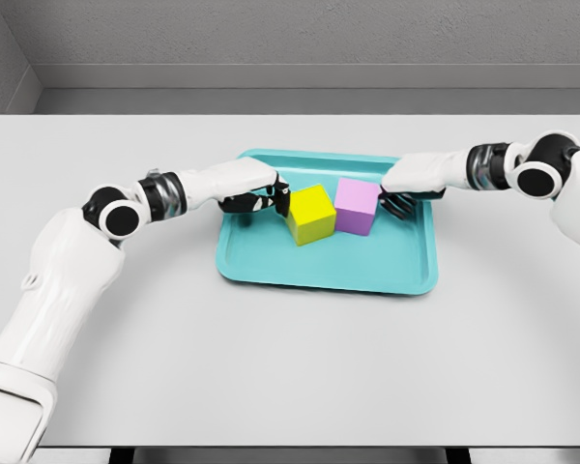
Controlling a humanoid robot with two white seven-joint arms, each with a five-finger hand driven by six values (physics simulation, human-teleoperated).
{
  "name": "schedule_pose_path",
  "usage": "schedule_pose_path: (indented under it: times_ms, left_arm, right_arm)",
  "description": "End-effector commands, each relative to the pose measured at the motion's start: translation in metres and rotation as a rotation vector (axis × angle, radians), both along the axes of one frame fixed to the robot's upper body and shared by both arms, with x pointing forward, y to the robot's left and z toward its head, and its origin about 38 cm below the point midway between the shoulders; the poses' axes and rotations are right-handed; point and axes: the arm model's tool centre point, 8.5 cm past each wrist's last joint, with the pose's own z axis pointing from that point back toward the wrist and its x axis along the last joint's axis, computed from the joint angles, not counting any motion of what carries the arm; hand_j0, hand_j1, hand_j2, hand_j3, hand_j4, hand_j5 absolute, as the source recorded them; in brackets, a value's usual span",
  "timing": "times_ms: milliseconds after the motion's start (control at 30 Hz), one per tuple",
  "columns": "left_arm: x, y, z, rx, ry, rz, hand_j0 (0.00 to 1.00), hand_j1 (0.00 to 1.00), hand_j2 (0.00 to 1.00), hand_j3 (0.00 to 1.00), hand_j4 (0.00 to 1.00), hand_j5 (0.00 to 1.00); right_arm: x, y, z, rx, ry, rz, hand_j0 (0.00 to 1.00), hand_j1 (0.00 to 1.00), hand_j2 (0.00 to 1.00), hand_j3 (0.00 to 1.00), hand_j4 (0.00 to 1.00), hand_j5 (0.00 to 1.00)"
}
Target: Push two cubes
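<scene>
A yellow cube (312, 214) and a pink cube (357, 206) stand side by side, touching, inside a teal tray (319, 266) on the white table. My left hand (264, 199) reaches over the tray's left rim; its curled dark fingers (282, 202) rest against the yellow cube's left face. From the other side my right hand (400, 200) comes over the right rim, with bent fingers (394, 205) against the pink cube's right face. Neither hand grasps a cube.
The tray sits at the table's middle, with bare white tabletop (271, 367) around it. A grey wall runs behind the table's far edge.
</scene>
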Motion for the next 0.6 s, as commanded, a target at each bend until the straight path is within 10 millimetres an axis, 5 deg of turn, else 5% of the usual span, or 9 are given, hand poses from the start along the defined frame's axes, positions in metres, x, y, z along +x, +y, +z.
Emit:
schedule_pose_path:
  times_ms: [0, 567]
  left_arm:
    - [-0.002, 0.005, -0.005, 0.064, -0.020, -0.022, 0.43, 0.43, 0.43, 0.43, 0.43, 0.43]
    - [-0.001, 0.006, 0.002, 0.055, -0.035, -0.024, 0.42, 0.42, 0.42, 0.42, 0.42, 0.42]
  right_arm:
    - [0.000, 0.001, 0.001, 0.008, 0.000, -0.001, 0.10, 0.10, 0.10, 0.10, 0.10, 0.10]
    - [0.004, -0.005, 0.012, -0.020, -0.031, -0.005, 0.10, 0.10, 0.10, 0.10, 0.10, 0.10]
